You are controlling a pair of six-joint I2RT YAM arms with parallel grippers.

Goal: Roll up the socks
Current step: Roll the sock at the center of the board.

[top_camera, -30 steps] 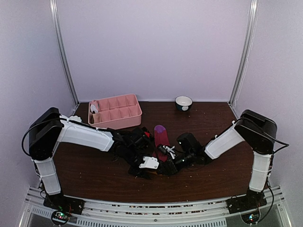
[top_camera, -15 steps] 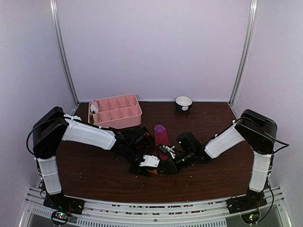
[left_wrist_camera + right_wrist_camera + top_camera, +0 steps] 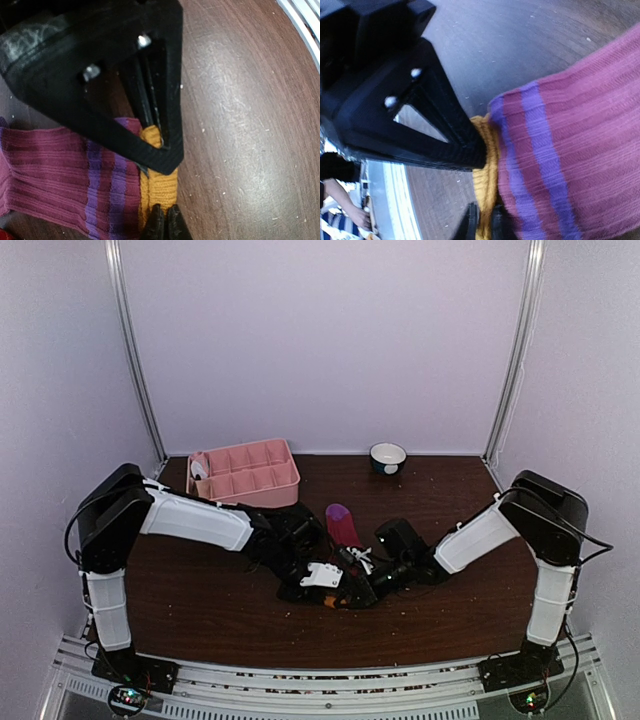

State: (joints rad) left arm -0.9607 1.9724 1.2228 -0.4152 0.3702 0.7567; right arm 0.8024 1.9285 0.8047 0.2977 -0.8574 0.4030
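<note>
A magenta sock with a purple toe lies mid-table, running toward both grippers. In the left wrist view its ribbed magenta body carries purple stripes and ends in a mustard-yellow cuff. My left gripper is shut, its tips pinching that cuff's edge. My right gripper faces it from the other side, its fingers slightly open at the same yellow cuff beside the striped magenta fabric. Each wrist view is partly blocked by the other gripper's black finger.
A pink compartment tray stands at the back left. A small bowl sits at the back, right of centre. Pale walls and metal posts close three sides. The dark wooden table ends at a metal rail near the arm bases.
My left gripper has closed onto the yellow cuff and shifted slightly right, toward the right gripper. Less of the sock's length shows now. The right arm has barely moved.
</note>
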